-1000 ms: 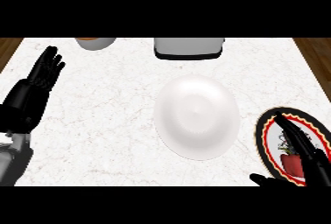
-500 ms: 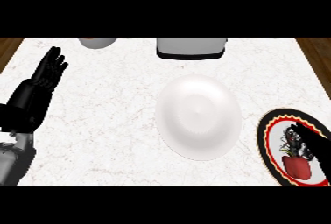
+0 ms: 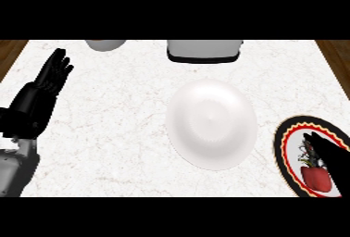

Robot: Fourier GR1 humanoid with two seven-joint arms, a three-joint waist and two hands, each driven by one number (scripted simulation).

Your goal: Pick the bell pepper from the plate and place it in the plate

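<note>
Much of what matters sits at the right edge of my head view, where the round black plate with a red and cream patterned rim point(image 3: 285, 139) is cut off by the frame, so I see only part of it. My right hand point(image 3: 334, 155) comes in over that plate as a dark shape, also clipped by the edge, and I cannot tell how far its fingers are spread or curled. The red bell pepper point(image 3: 315, 179) lies on the black plate, just below and beside the dark fingers; whether they touch it I cannot make out. A plain white round plate point(image 3: 211, 122) rests on the white marbled worktop point(image 3: 116, 120) near the middle, just left of the black plate and apart from it. My left hand point(image 3: 45, 90) is at the left edge, fingers straight and pointing up, holding nothing, resting over the worktop. At the top edge a grey box-like object with a dark base point(image 3: 203, 50) and a pale rounded bowl-like object point(image 3: 105, 44) are both partly cut off.
</note>
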